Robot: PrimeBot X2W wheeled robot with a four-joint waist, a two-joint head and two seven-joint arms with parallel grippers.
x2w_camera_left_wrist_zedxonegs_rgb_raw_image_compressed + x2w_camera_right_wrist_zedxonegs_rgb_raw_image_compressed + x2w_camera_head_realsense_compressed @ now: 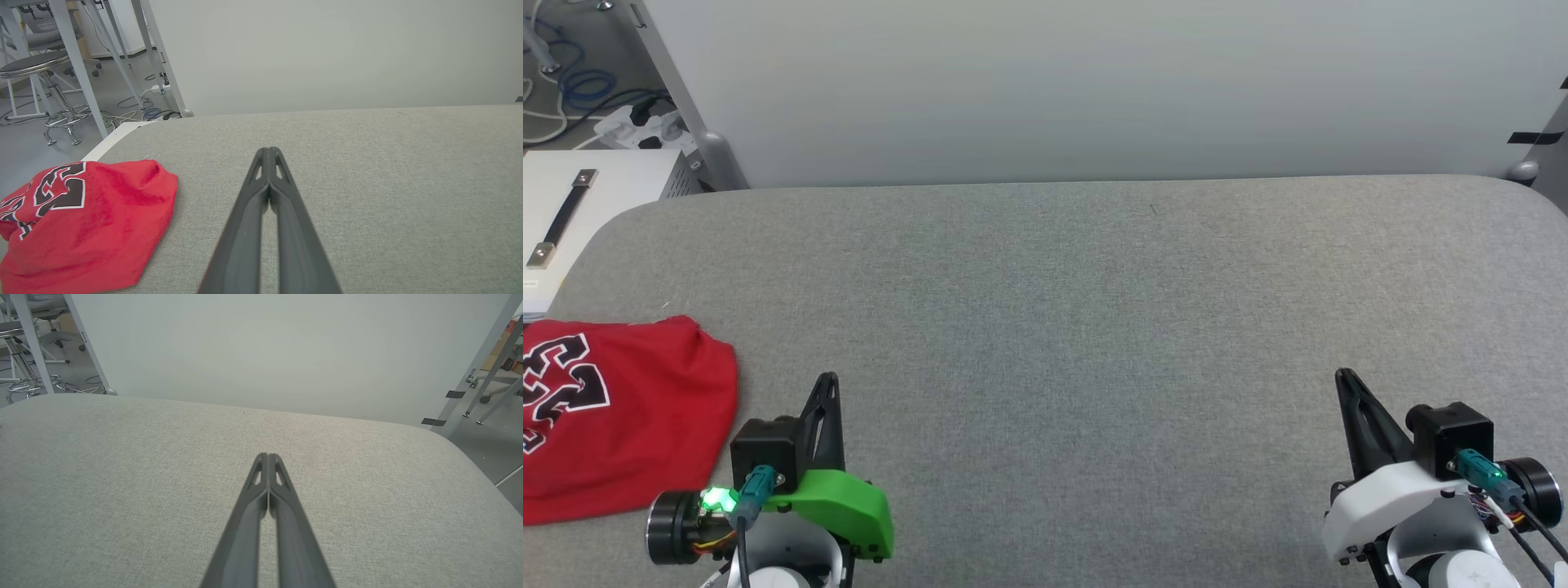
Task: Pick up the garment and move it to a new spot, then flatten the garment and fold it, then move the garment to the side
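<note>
Both arms sit at the near edge: left gripper (828, 390) and right gripper (1344, 382), each with its fingers pressed together on nothing. Just left of the left one lies the garment (629, 425), a lumpy red bundle with the print facing up. It's at the near-left corner of the grey table (1094, 310) and runs out of the head view's left side, so I can't tell if it overhangs. My worry is that a shallow pinch would only catch the top layer, and then the bundle drags or slips off that left edge. Farther back there's a pale wall (1094, 82), with cables (572, 90) at far left.
</note>
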